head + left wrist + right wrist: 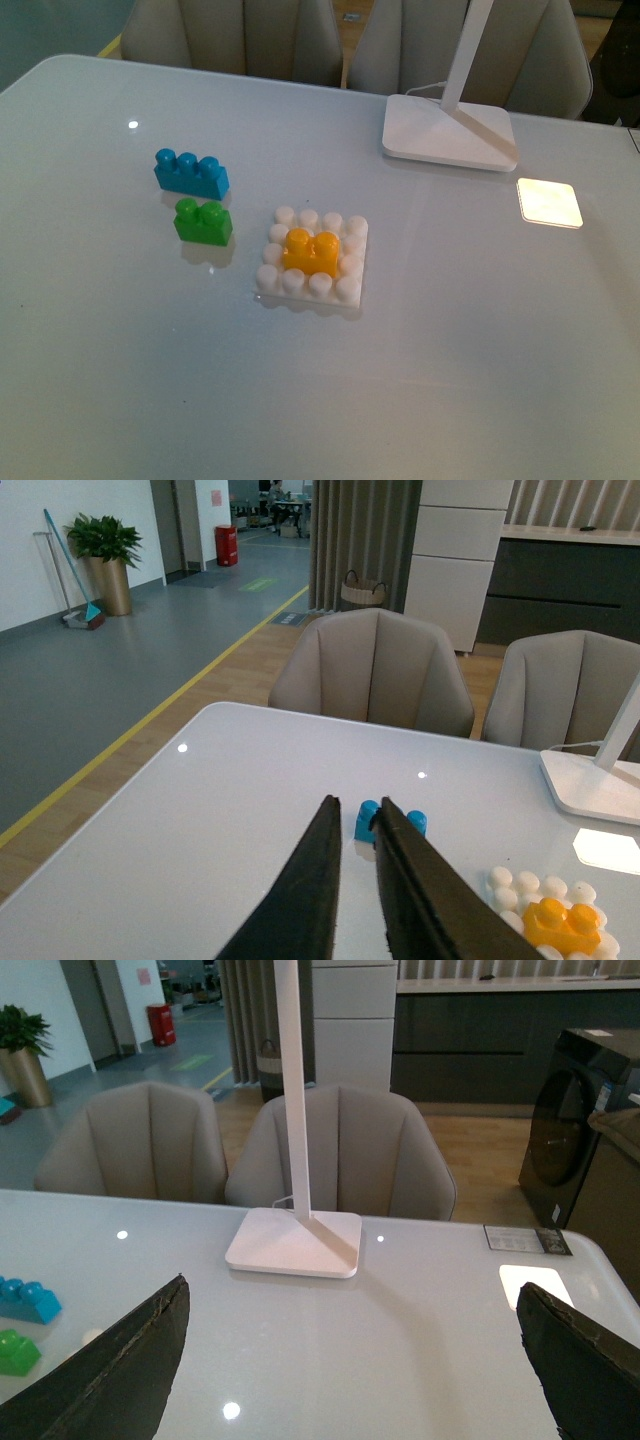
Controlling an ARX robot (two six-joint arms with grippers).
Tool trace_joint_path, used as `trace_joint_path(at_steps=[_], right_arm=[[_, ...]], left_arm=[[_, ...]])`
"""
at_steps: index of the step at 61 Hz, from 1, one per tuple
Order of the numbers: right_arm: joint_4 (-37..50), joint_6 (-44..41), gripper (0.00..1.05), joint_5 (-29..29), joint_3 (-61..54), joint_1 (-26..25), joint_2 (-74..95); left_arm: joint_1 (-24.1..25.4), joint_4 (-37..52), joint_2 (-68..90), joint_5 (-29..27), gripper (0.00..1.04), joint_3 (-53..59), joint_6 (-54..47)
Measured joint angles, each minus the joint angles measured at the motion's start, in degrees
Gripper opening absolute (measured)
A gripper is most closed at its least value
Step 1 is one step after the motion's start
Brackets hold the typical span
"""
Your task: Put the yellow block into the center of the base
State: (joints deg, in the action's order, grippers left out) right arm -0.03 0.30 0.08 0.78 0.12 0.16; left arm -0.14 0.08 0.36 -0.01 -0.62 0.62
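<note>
The yellow block (311, 252) sits on the middle studs of the white studded base (278, 283) near the table's centre, with white studs showing all round it. The left wrist view also catches the yellow block (563, 926) on the base (520, 888), off to one side of my left gripper (356, 807). That gripper is shut, holds nothing, and is raised over the table. My right gripper (355, 1305) stands wide open above bare table in front of the lamp foot. Neither arm shows in the front view.
A blue three-stud brick (191, 173) and a green two-stud brick (203, 221) lie left of the base. A white lamp foot (447, 130) with its slanted stem stands at the back right, a bright light patch (549, 202) beside it. Chairs line the far edge.
</note>
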Motion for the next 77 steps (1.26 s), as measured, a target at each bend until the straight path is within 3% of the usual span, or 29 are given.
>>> trace_joint_path(at_steps=[11,15,21,77], right_arm=[[0.00,0.02,0.96,0.00,0.00,0.00,0.00],[0.00,0.02,0.96,0.00,0.00,0.00,0.00],[0.00,0.02,0.96,0.00,0.00,0.00,0.00],[0.00,0.02,0.96,0.00,0.00,0.00,0.00]], left_arm=[[0.00,0.00,0.00,0.00,0.65,0.00,0.00],[0.00,0.00,0.00,0.00,0.84,0.00,-0.02],[0.00,0.00,0.00,0.00,0.99,0.00,-0.15],[0.00,0.00,0.00,0.00,0.97,0.00,-0.15]])
